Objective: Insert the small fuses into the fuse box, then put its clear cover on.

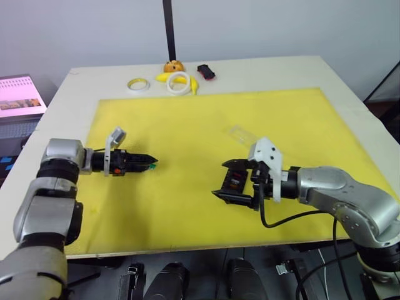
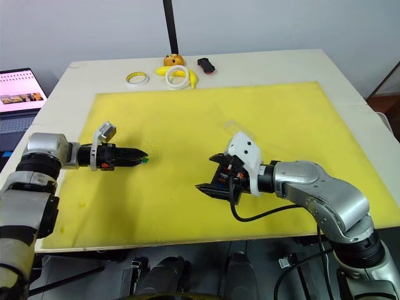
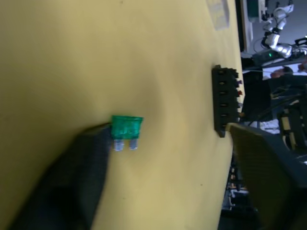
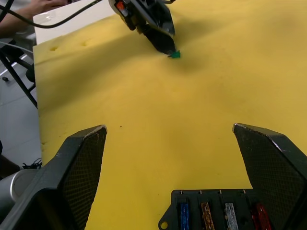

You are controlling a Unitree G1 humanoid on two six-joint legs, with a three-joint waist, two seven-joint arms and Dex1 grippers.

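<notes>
My left gripper (image 1: 150, 161) hovers over the left part of the yellow mat (image 1: 187, 119), still mostly open and closing on a green fuse (image 3: 127, 127) at its tip (image 4: 174, 54). The black fuse box (image 4: 216, 213) lies on the mat right of centre, with blue, orange, grey and red fuses standing in its slots. My right gripper (image 4: 169, 128) is open, one finger on each side of the box (image 1: 236, 181) and clear of it. The clear cover (image 1: 239, 132) lies flat on the mat just beyond the right gripper.
At the table's far edge lie two tape rings (image 1: 138, 84) (image 1: 179, 82), a banana (image 1: 164, 77), an orange round thing (image 1: 174, 65) and a small black-and-red object (image 1: 205, 72). A laptop (image 2: 19, 94) stands off the table's left side.
</notes>
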